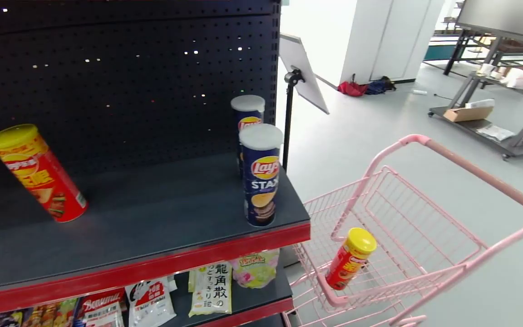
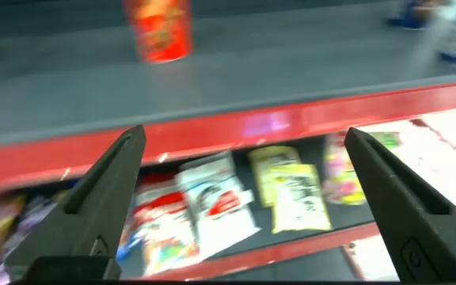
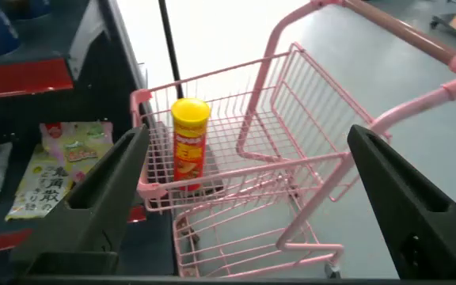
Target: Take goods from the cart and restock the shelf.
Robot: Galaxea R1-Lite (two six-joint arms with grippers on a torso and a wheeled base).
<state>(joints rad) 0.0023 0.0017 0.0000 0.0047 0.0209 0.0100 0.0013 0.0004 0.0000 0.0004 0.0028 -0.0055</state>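
Your red can with the yellow lid (image 1: 350,259) (image 3: 190,144) stood inside the basket of the pink cart (image 1: 470,167) (image 3: 315,161), in the corner closest to the shelf, with nothing gripping it. The cart was parked just beside the right end of the shelf (image 1: 161,213) (image 2: 291,79).

On the upper board, a second red can (image 1: 39,175) (image 2: 158,30) stood toward the left. Two blue cans with white lids stood at the right end, the front blue can (image 1: 260,175) near the board's red edge and the back blue can (image 1: 248,113) just behind it, against the dark pegboard wall. On the lower board lay a row of snack packets (image 1: 210,288) (image 2: 291,190) (image 3: 50,186).

Your left gripper (image 2: 244,133) was spread wide with nothing between its fingers, and it faced the front of the shelf, level with the red edge. Your right gripper (image 3: 248,131) was likewise spread wide and empty. It was held back in front of the cart, well apart from the can in the basket.

A white board on a black stand (image 1: 288,122) was just past the shelf's right end.
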